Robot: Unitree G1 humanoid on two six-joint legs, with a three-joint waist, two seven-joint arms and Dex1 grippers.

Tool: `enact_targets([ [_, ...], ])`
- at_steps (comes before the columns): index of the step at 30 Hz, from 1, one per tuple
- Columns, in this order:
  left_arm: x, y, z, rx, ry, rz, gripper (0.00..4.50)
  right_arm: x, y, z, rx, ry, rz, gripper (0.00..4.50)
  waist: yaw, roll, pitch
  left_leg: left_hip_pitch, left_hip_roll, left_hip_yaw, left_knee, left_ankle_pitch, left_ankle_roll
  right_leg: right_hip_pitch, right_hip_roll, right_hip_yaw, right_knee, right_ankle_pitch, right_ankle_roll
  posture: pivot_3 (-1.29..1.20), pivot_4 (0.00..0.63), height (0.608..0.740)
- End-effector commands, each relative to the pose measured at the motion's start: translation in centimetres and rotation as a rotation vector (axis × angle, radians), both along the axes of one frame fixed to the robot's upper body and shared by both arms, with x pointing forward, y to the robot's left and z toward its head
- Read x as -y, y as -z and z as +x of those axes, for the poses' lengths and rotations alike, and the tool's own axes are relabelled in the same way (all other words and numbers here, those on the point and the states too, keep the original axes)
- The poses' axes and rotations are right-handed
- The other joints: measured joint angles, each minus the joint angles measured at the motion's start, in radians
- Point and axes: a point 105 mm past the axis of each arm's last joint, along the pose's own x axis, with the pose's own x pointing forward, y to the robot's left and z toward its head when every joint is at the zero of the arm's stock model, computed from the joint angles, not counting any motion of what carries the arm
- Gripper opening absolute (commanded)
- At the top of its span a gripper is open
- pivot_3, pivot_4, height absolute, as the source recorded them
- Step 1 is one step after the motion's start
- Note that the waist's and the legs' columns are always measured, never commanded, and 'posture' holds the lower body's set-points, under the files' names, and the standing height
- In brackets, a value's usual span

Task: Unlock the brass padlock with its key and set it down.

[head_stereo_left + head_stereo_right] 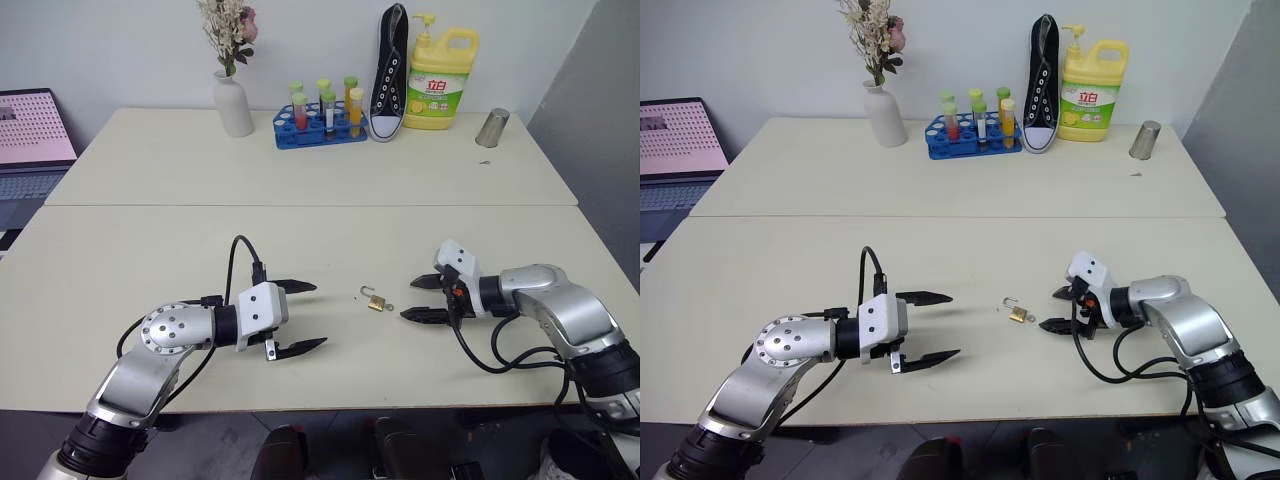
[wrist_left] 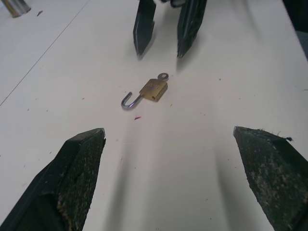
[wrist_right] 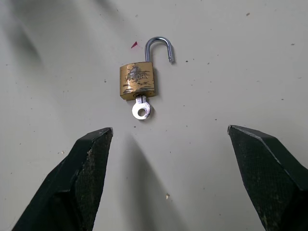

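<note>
The left end effector hovers just over the surface with its two black fingers spread wide and nothing between them, pointing toward the middle. Between the arms lies the brass padlock, flat on the surface, its silver shackle swung free at one end, with the key seated in the keyhole, rounded head sticking out of the body's base. To its right the right end effector also stands apart and empty, close to the lock but not touching it. The lock reads as opened and set down, so the step in hand is most likely a clean retreat: each arm should draw back along its own pointing line and lift a little first, so no fingertip clips the light lock and sends it skidding or knocks the key out. Fingers are best kept spread until well clear. Counted from left to right: one laptop, one vase of flowers, one blue rack of six tubes, one shoe, one yellow bottle, one metal cup; one padlock, one key, two end effectors.
</note>
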Motion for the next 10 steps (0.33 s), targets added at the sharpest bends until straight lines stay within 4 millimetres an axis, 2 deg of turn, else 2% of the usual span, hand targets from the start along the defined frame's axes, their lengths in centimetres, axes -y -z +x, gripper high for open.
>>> enact_targets([
  [1,-0.6,-0.9,-0.4,0.04,0.0,0.015,4.5,-0.1,-3.1,-1.4,0.122,-0.055,0.068,4.06,0.001,0.0,0.0,0.0,0.0,0.0,0.0,0.0,0.0,0.0,0.0,0.0,0.0,0.0,0.0,0.0,0.15,0.74],
  [6,-1.3,-0.3,-0.9,-0.016,-0.001,0.024,4.5,1.1,-3.0,-3.2,0.169,-0.103,-0.007,4.06,0.002,0.0,0.0,0.0,-0.001,0.001,0.001,0.0,0.0,0.001,-0.001,0.0,0.0,0.0,0.0,0.0,0.15,0.74],
  [10,-1.5,-0.2,-0.6,-0.048,-0.011,0.008,4.5,1.2,-3.0,-3.5,0.21,-0.121,-0.021,4.06,0.002,0.0,0.0,0.001,0.0,0.001,0.001,0.0,0.0,0.001,0.0,0.0,0.0,0.0,0.0,0.0,0.15,0.74],
])
